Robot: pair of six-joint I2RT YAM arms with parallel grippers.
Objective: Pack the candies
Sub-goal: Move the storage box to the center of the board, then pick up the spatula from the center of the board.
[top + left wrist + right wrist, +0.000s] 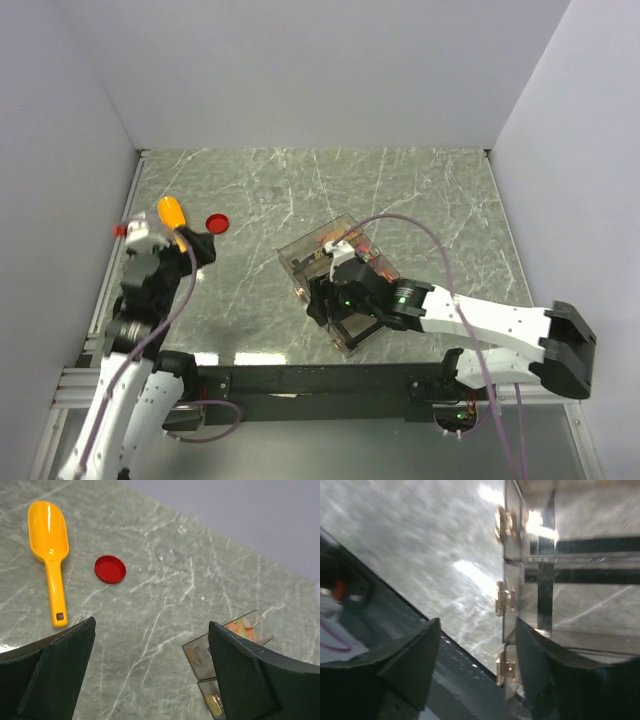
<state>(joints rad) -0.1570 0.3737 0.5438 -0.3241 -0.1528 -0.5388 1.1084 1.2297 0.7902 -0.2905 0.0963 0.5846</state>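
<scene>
The candies (338, 240), small pink, orange and yellow wrapped sweets, lie in the far end of a clear hinged plastic box (300, 255) at mid table. They also show through the box corner in the left wrist view (242, 629). My right gripper (322, 300) is open at the box's near side. In its wrist view the jaws (477, 665) straddle the box's wall with the gold hinges (502, 599), one finger (550, 670) over the box. No candies show there. My left gripper (150, 675) is open and empty above bare table, left of the box (220, 652).
A yellow-orange scoop (172, 212) lies at the far left, with a flat round red lid (216, 222) beside it; both show in the left wrist view, scoop (49, 535) and lid (110, 569). White walls enclose the marble table (420, 200).
</scene>
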